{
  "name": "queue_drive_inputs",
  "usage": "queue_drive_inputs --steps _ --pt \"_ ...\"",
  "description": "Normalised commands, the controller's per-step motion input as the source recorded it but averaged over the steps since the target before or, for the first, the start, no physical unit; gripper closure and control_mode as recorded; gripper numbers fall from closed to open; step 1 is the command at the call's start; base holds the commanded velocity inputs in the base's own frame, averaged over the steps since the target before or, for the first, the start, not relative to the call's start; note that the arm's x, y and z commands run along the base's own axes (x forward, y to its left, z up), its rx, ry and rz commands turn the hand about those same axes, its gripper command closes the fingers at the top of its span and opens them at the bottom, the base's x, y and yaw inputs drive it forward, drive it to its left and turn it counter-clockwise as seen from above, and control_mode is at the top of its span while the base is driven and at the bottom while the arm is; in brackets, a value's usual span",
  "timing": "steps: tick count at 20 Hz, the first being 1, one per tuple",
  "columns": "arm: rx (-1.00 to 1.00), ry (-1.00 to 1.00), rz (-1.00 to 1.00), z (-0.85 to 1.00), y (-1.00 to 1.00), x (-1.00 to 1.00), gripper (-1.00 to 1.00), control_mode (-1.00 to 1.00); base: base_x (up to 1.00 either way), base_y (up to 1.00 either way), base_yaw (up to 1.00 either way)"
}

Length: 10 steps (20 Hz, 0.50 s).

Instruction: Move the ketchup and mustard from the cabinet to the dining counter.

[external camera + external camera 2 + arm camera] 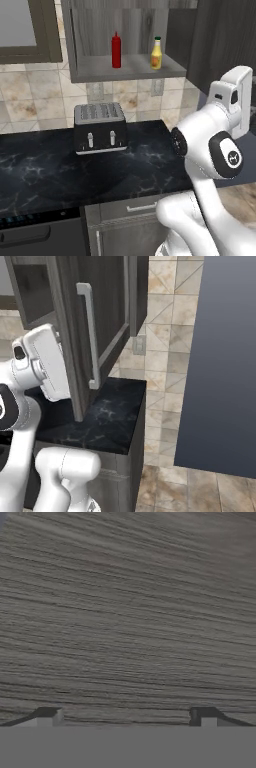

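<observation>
Nearest the base: a black worktop [65,175] with faint white veining, glossy, over grey drawer fronts with a slim silver pull. On it, toward the back, a dark toaster [99,128], boxy with rounded edges, slotted top and two front levers, standing square to the wall. Behind it a backsplash of beige and cream stone tiles [35,100], set in a straight grid, with two pale wall outlets below the shelf. Above, the cabinet [92,70] is open; interior and shelf are grey-brown wood grain. On the shelf the ketchup [116,50], a slim all-red bottle with narrow nozzle, stands upright left of the mustard [157,53], a shorter yellow bottle with a green pointed cap; the two are apart. In the right base view the cabinet door [100,321] is swung out toward the robot, panelled, with a long vertical silver bar handle [89,336]; a flat blue-grey panel [220,361] stands to the right. In the hand view the gripper [127,717] has its fingertips [48,716] wide apart, nothing between them, facing close wood grain.
</observation>
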Motion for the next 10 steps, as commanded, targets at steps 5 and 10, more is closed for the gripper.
queue_drive_inputs --steps 5,10 --pt "0.03 -0.14 0.07 0.0 0.52 -0.09 -1.0 -1.0 0.0 0.0 0.0" --pt "0.13 -0.2 0.11 -0.02 0.53 0.02 -1.0 -1.0 0.0 0.0 0.0"
